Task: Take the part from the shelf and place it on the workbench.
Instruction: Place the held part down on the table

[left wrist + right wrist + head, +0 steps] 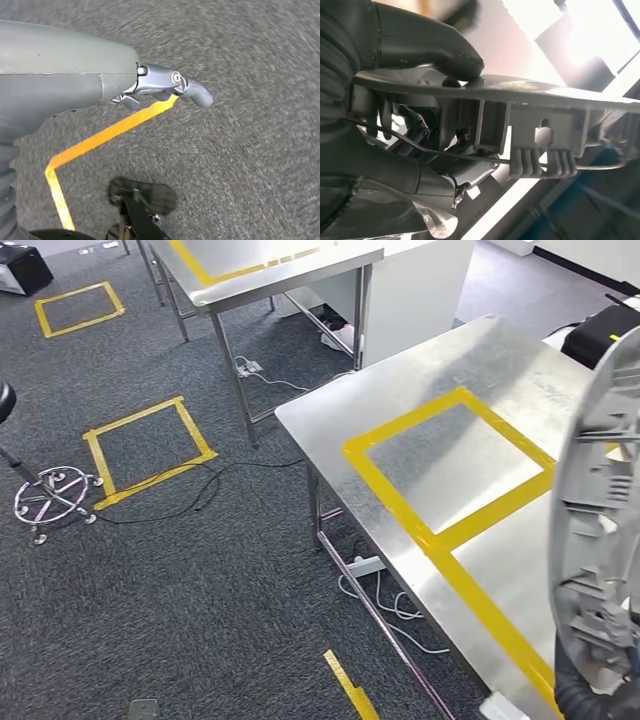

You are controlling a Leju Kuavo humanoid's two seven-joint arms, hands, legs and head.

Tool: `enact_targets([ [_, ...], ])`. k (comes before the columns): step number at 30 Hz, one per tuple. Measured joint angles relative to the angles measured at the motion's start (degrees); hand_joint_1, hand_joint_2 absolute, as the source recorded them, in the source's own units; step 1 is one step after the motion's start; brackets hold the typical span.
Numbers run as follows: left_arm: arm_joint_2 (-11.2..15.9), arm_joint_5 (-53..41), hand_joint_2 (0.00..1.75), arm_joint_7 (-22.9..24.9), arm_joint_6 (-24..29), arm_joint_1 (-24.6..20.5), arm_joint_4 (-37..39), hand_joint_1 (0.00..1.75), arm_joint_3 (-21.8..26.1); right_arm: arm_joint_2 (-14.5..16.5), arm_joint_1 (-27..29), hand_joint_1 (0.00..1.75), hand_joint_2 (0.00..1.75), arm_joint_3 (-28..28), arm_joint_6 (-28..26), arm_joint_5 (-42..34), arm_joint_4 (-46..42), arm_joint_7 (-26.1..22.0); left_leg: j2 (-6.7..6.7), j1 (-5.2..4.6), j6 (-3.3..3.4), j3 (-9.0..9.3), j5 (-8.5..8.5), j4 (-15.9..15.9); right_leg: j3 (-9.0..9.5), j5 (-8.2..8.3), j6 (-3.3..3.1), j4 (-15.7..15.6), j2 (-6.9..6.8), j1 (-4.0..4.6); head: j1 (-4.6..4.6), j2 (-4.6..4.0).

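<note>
So the right hand (414, 100) has its thick grey thumb (444, 50) pressed down on one face of the part (531, 120) and the darker fingers (433, 145) tucked under the ribbed side, so it's properly pinched between them. The part itself is a grey moulded plastic piece, curved like a big disc segment, with ribs, clips and a thin wire running along its underside. In the head view it (596, 530) sits up at the right edge, held on its edge above the near corner of the workbench (423, 410), not touching the steel top. A yellow tape rectangle (449, 465) is marked on that workbench, just beside the part toward the robot's left. The left hand (166, 87) hangs over the grey carpet (245, 150), fingers (188, 90) stretched out fairly straight and close together, holding nothing. There's an orange-yellow tape line (105, 135) on the floor under it. Further out, a second steel table (264, 270) with its own yellow tape stands behind the workbench, two yellow tape squares (147, 450) are on the carpet, and a chrome stool base (53, 495) sits off to the left with a black cable (204, 485) trailing nearby.
</note>
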Motion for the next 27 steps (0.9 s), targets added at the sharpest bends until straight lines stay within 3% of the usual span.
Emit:
enact_targets([
  [2, 0.0, -0.1, 1.75, 0.3, 0.3, -0.1, 0.0, 0.00, -0.1, -3.0, 0.5, 1.75, 1.75, -0.1, 0.2, 1.6, 1.2, 10.4, -1.37, -0.21, 0.32, 1.26, 0.53, -3.3, -0.31, 0.09, 0.63, 0.0, 0.70, -0.22, 0.03, 0.00],
  [4, -0.1, -0.1, 1.75, 0.5, 0.4, -0.1, 0.0, 0.00, -0.1, -5.5, 1.2, 1.75, 1.75, -0.1, 0.2, 2.2, 2.3, 15.8, -1.01, -0.37, 0.58, 1.37, 0.67, -4.1, -0.73, 0.32, 1.51, -0.2, 1.27, -0.52, 0.04, 0.00],
  [6, -0.1, 0.0, 1.75, 0.7, 0.5, -0.1, 0.0, 0.00, -0.2, -7.2, 1.6, 1.75, 1.75, 0.2, 0.2, 3.2, 3.1, 17.9, -0.11, -0.30, 1.13, 1.58, 1.15, -4.9, -1.65, -0.58, 2.10, 1.0, 0.07, -0.56, 0.21, 0.00],
  [8, -0.1, 0.0, 1.75, 1.0, 0.5, -0.2, 0.0, 0.00, -0.4, -8.9, 1.4, 1.75, 1.75, 0.9, 0.5, 3.9, 3.8, 19.3, 1.07, -0.28, 1.52, 1.73, 1.34, -5.3, -4.37, -3.55, 2.49, 6.3, -1.96, -0.49, 0.41, 0.00],
  [10, -0.1, 0.0, 1.75, 1.1, 0.3, -0.1, 0.0, 0.00, -0.6, -10.4, 0.8, 1.75, 1.75, 1.7, 1.0, 4.3, 4.5, 20.4, 2.23, -0.36, 1.69, 1.70, 1.26, -5.3, -7.60, -6.23, 2.91, 12.9, -2.72, -0.57, 0.49, 0.00],
  [11, -0.1, 0.0, 1.75, 1.1, 0.2, -0.2, 0.0, 0.00, -0.6, -11.1, 0.6, 1.75, 1.75, 1.9, 1.3, 4.3, 4.9, 21.1, 2.73, -0.36, 1.71, 1.70, 1.22, -5.3, -8.29, -6.33, 3.11, 14.3, -2.87, -0.64, 0.49, 0.00],
  [12, -0.1, 0.0, 1.75, 1.1, 0.1, -0.2, 0.0, 0.00, -0.7, -11.7, 0.4, 1.75, 1.75, 2.1, 1.6, 4.3, 5.3, 21.7, 3.17, -0.33, 1.67, 1.72, 1.17, -5.3, -8.00, -5.52, 3.27, 13.8, -3.04, -0.73, 0.51, 0.00],
  [14, -0.3, 0.0, 1.75, 1.1, 0.0, -0.4, 0.0, 0.00, -0.9, -12.8, 0.2, 1.75, 1.75, 2.4, 2.1, 3.9, 5.9, 22.9, 3.87, -0.27, 1.38, 1.84, 0.98, -5.1, -4.35, -2.12, 3.45, 7.2, -4.18, -0.88, 0.51, 0.00],
  [16, -0.3, 0.0, 1.75, 1.1, 0.0, -0.6, 0.0, 0.00, -0.9, -13.8, 0.1, 1.75, 1.75, 2.5, 2.5, 3.5, 6.3, 23.8, 4.35, -0.52, 0.83, 1.89, 0.65, -4.8, -0.76, -0.32, 3.12, 0.9, -5.56, -0.73, 0.45, 0.00],
  [17, -0.3, 0.0, 1.75, 1.1, 0.0, -0.7, 0.0, 0.00, -1.0, -14.2, 0.0, 1.75, 1.75, 2.5, 2.7, 3.4, 6.3, 24.2, 4.56, -0.67, 0.55, 1.90, 0.53, -4.6, -0.02, -0.30, 2.79, -0.3, -5.82, -0.62, 0.41, 0.00],
  [19, -0.3, 0.1, 1.75, 1.1, 0.0, -0.8, 0.0, 0.00, -1.2, -14.8, 0.1, 1.75, 1.75, 2.5, 3.0, 3.1, 6.4, 24.7, 5.10, -0.69, 0.05, 1.93, 0.43, -4.4, 0.10, -0.30, 2.00, -0.4, -5.05, -0.47, 0.29, 0.00],
  [21, -0.3, 0.1, 1.75, 1.1, 0.0, -0.8, 0.0, 0.00, -1.4, -15.2, 0.3, 1.75, 1.75, 2.5, 3.2, 3.0, 6.4, 24.9, 4.58, -0.41, -0.55, 1.66, -0.52, -3.4, 0.12, -0.14, 1.43, -0.5, -4.35, -0.54, 0.25, 0.00],
  [23, -0.4, 0.1, 1.75, 1.1, 0.0, -0.8, 0.0, 0.00, -1.5, -15.4, 0.5, 1.75, 1.75, 2.5, 3.3, 3.0, 6.4, 25.0, 3.12, -0.15, -1.06, -0.36, -3.52, 1.5, 0.23, -0.06, 0.87, -0.6, -3.69, -0.67, 0.15, 0.00],
  [25, -0.4, 0.2, 1.75, 1.1, 0.0, -0.7, 0.0, 0.00, -1.5, -15.4, 0.5, 1.75, 1.75, 2.5, 3.5, 3.0, 6.4, 25.1, 2.42, -0.06, -1.23, -3.94, -6.89, 9.2, 0.26, -0.10, 0.59, -0.6, -2.87, -0.61, 0.11, 0.00],
  [26, -0.4, 0.3, 1.75, 1.1, 0.0, -0.7, 0.0, 0.00, -1.6, -15.4, 0.5, 1.75, 1.75, 2.5, 3.7, 3.0, 6.4, 25.1, 2.35, -0.05, -1.22, -5.26, -7.51, 11.8, 0.30, -0.11, 0.55, -0.6, -2.38, -0.57, 0.10, 0.00],
  [27, -0.4, 0.3, 1.75, 1.1, 0.0, -0.6, 0.0, 0.00, -1.6, -15.5, 0.5, 1.75, 1.75, 2.5, 4.1, 3.1, 6.4, 25.3, 2.32, -0.05, -1.12, -5.70, -6.99, 12.4, 0.37, -0.11, 0.55, -0.6, -1.89, -0.54, 0.10, 0.00],
])
